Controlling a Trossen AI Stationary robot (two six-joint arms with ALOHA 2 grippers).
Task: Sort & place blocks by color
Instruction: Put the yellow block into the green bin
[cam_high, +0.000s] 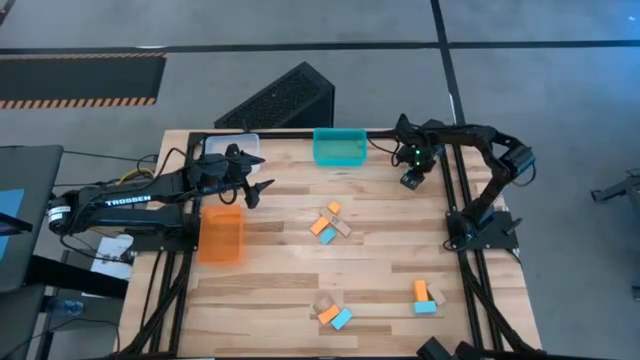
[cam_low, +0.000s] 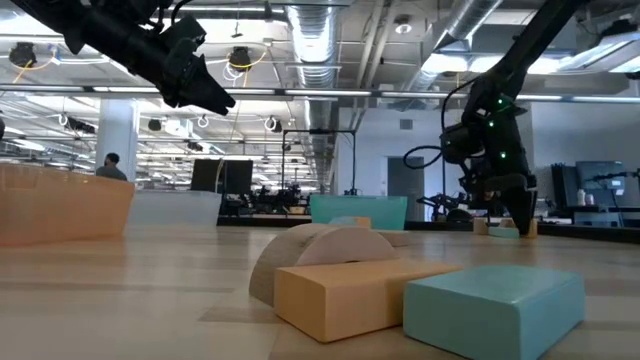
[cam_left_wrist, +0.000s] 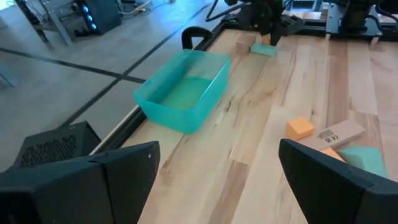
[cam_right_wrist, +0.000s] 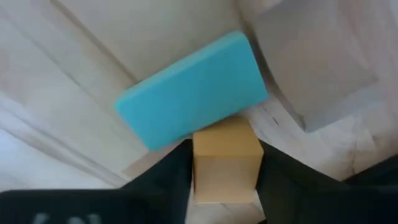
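My right gripper (cam_high: 411, 180) points down at the table's far right, by the teal bin (cam_high: 340, 147). A small orange block (cam_right_wrist: 225, 155) stands between its fingers. This block abuts a teal block (cam_right_wrist: 186, 93), and a tan wood block (cam_right_wrist: 317, 68) lies beside them. My left gripper (cam_high: 258, 188) hangs open above the table's left part, with nothing between its fingers (cam_left_wrist: 124, 180). Three more groups of blocks lie on the table: mid-table (cam_high: 331, 226), near the front edge (cam_high: 333, 314) and front right (cam_high: 427, 296). My right gripper pinches the orange block between its two fingers, one on each of two opposite sides (cam_right_wrist: 200, 171). The fingers (cam_right_wrist: 168, 180) come from above and point down. The block's far end butts against the teal block's long side, down at table level.
An orange bin (cam_high: 221, 237) stands at the left, below my left arm. A clear bin (cam_high: 232, 146) is at the far left corner. A black frame rail (cam_high: 455, 190) runs along the right edge, close to my right gripper. Bare wood lies between the block groups.
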